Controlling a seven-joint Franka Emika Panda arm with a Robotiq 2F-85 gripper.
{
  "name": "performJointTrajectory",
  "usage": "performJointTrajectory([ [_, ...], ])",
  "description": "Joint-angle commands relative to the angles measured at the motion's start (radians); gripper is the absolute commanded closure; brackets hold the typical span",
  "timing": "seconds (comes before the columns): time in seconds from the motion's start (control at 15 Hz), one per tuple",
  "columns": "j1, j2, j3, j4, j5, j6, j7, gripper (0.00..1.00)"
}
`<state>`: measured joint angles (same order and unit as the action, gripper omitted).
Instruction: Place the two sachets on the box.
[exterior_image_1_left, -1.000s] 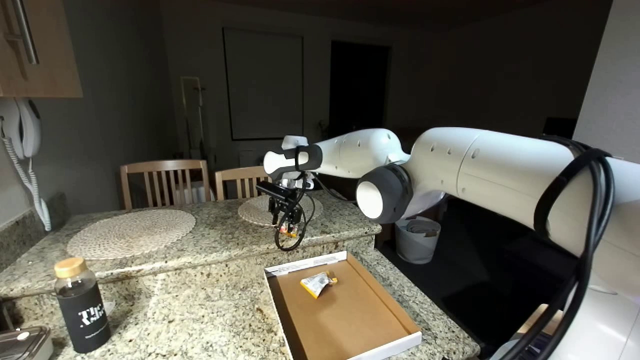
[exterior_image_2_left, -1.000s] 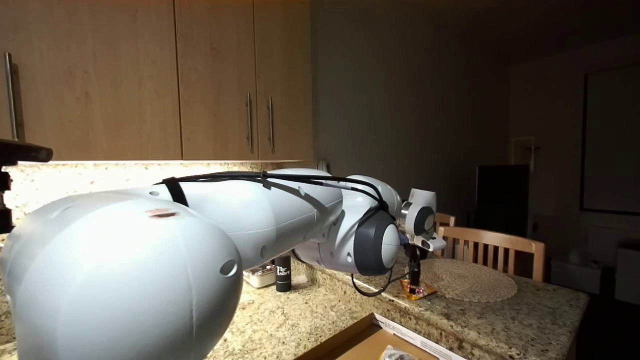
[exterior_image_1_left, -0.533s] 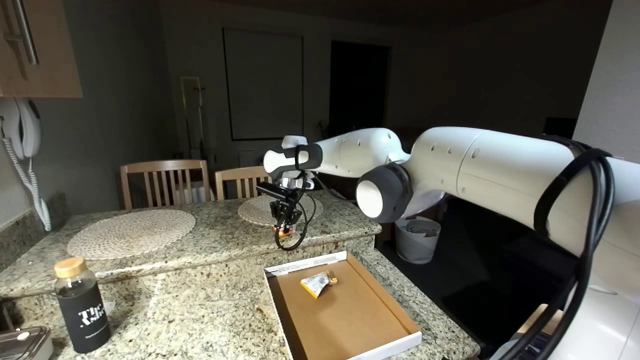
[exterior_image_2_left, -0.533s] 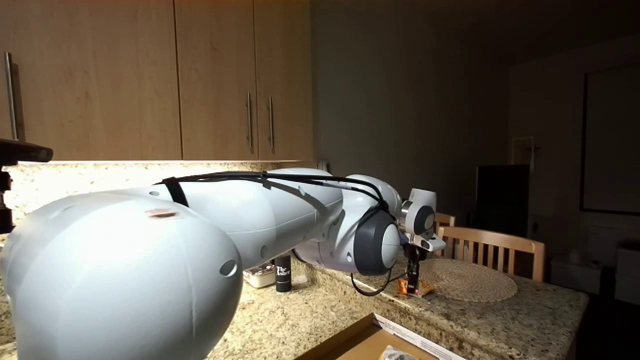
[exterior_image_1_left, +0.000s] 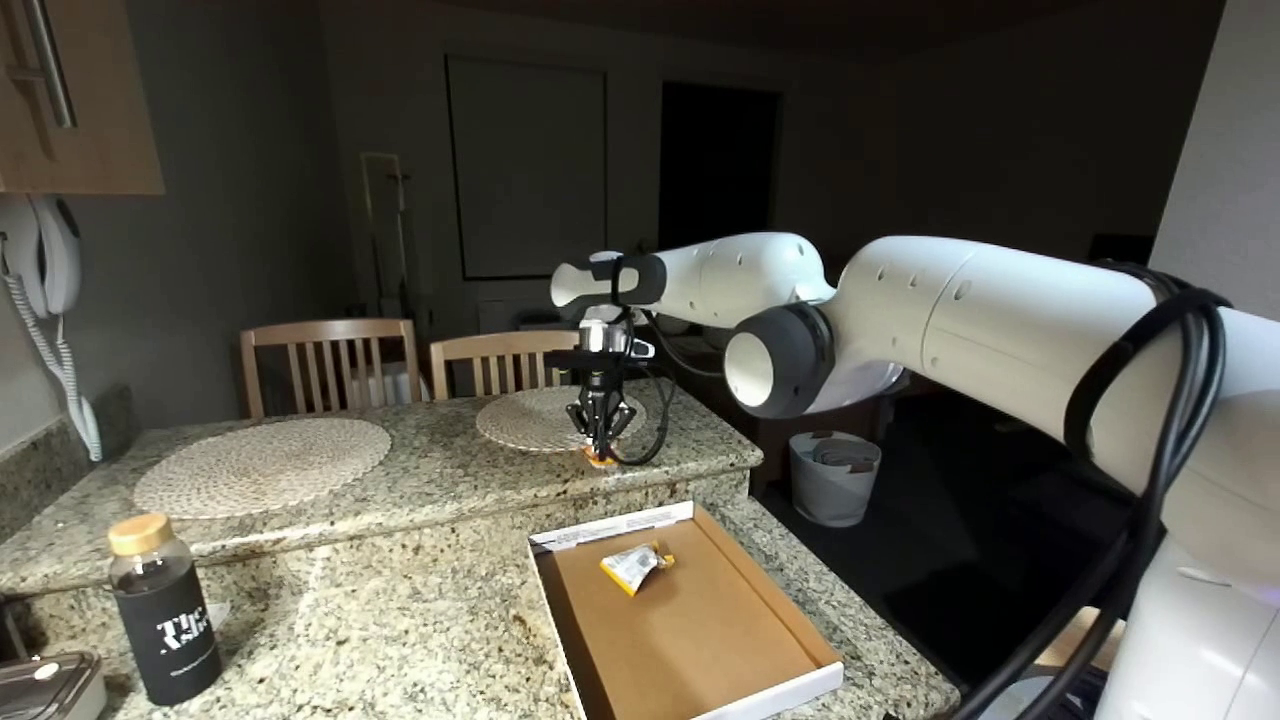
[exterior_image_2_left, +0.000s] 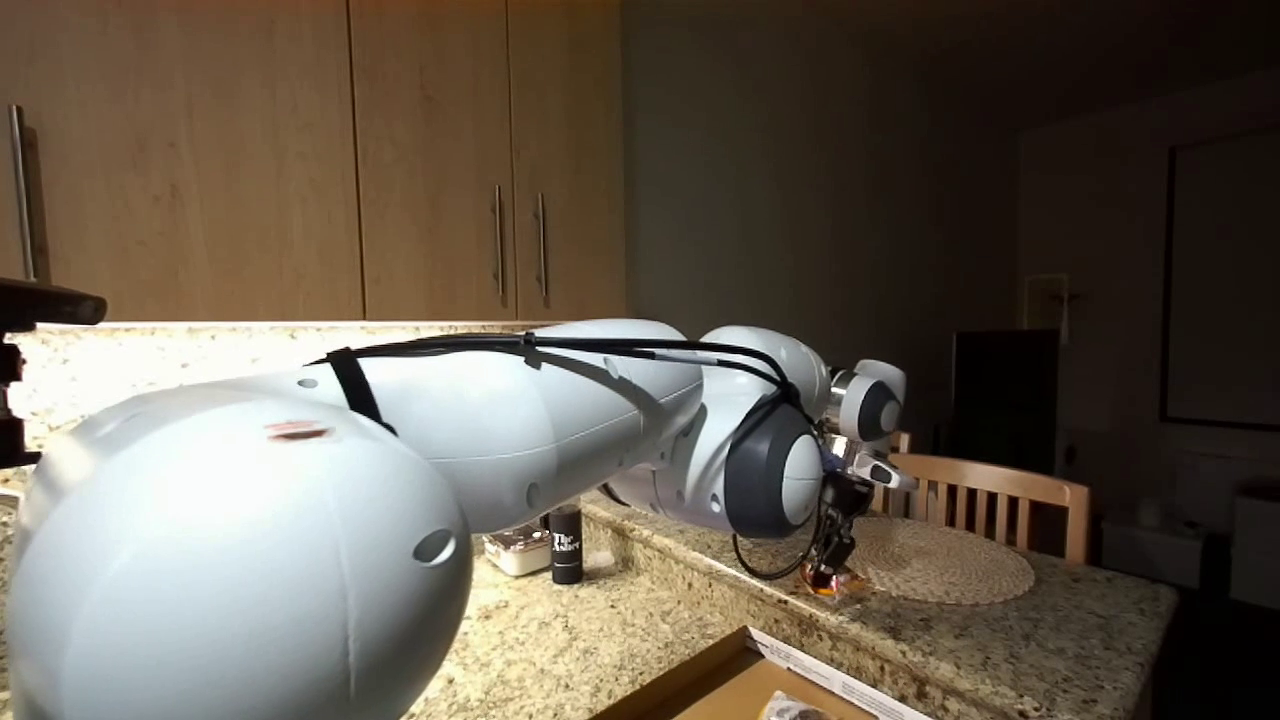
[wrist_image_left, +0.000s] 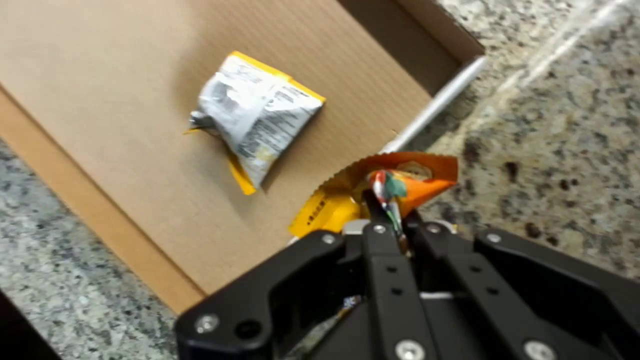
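Observation:
My gripper (wrist_image_left: 395, 207) is shut on a crinkled orange-yellow sachet (wrist_image_left: 430, 187), pinched up between its fingertips. In both exterior views this gripper (exterior_image_1_left: 600, 445) hangs over the raised counter, close to its edge, with the held sachet (exterior_image_2_left: 845, 583) under it. Whether that sachet is clear of the stone I cannot tell. Another sachet (exterior_image_1_left: 630, 568), silver with yellow edges, lies inside the box (exterior_image_1_left: 690, 640) near its far end. In the wrist view the same sachet (wrist_image_left: 260, 115) rests on the brown cardboard of the box (wrist_image_left: 125, 100), up and left of my fingers.
Two round woven placemats lie on the raised counter, one placemat (exterior_image_1_left: 270, 465) at the left and one (exterior_image_1_left: 520, 425) behind my gripper. A dark bottle (exterior_image_1_left: 170, 630) with a tan cap stands on the lower counter. Wooden chairs (exterior_image_1_left: 335, 345) stand beyond the raised counter.
The jaws have come together on the sachet at the raised counter. Since then the arm has risen slightly and shifted right in an exterior view, the gripper turning and the sachet moving with it.

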<state>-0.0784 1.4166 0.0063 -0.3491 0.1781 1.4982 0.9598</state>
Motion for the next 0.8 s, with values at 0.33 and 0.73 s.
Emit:
performJointTrajectory([
  [0.33, -0.010, -0.006, -0.029, 0.000, -0.045, -0.458, -0.265, 0.68],
  [0.73, 0.073, -0.023, -0.108, -0.001, -0.164, -0.644, -0.326, 0.41],
])
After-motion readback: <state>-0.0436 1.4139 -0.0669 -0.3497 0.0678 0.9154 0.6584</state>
